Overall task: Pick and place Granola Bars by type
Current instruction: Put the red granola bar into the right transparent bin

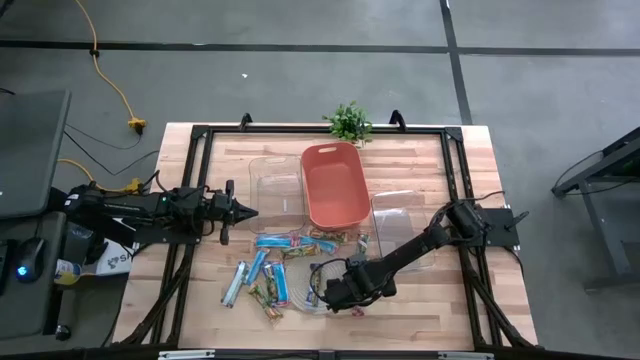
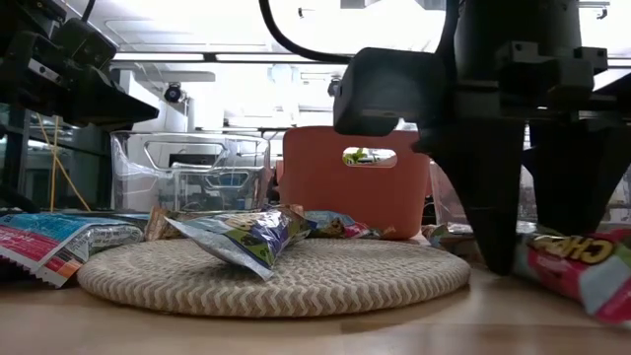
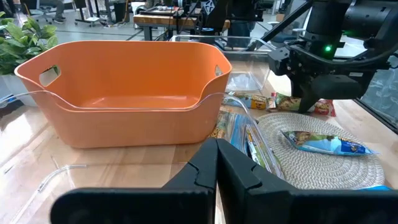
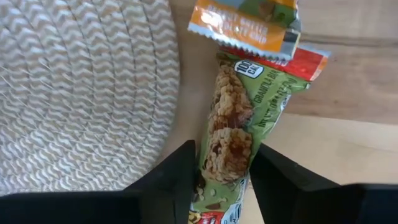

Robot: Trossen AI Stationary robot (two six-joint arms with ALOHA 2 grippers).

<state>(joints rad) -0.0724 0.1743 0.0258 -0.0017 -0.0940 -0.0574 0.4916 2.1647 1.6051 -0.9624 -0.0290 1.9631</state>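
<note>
A: Start at the left of the desk (image 1: 420, 160). What is the left gripper (image 1: 247, 212) doing?

B: It hangs left of the orange bin (image 1: 333, 184), above the wood, fingers (image 3: 249, 180) pressed together with nothing between them.

A: And the bars?

B: Most lie in front of the bin. Blue bars (image 1: 273, 241) sit just in front of it, more blue ones (image 1: 236, 283) farther out to the bin's front left. One blue bar (image 2: 242, 240) rests on the mat (image 2: 296, 281), one end tipped up.

A: Where is the mat?

B: In front of the bin, largely under the right arm in the high view. A clear bin (image 1: 276, 183) touches the orange bin's left side, and another clear bin (image 1: 398, 217) stands to its right.

A: The right gripper (image 4: 222, 180)?

B: Down at desk level in front of the bin, at the mat's edge. Its fingers (image 4: 171, 180) straddle a green bar (image 4: 233, 124) lying on the wood just beside the mat, partly open. I cannot tell whether they press the wrapper yet.

A: Anything by that bar?

B: An orange-labelled wrapper (image 4: 245, 22) overlaps its far end.
</note>
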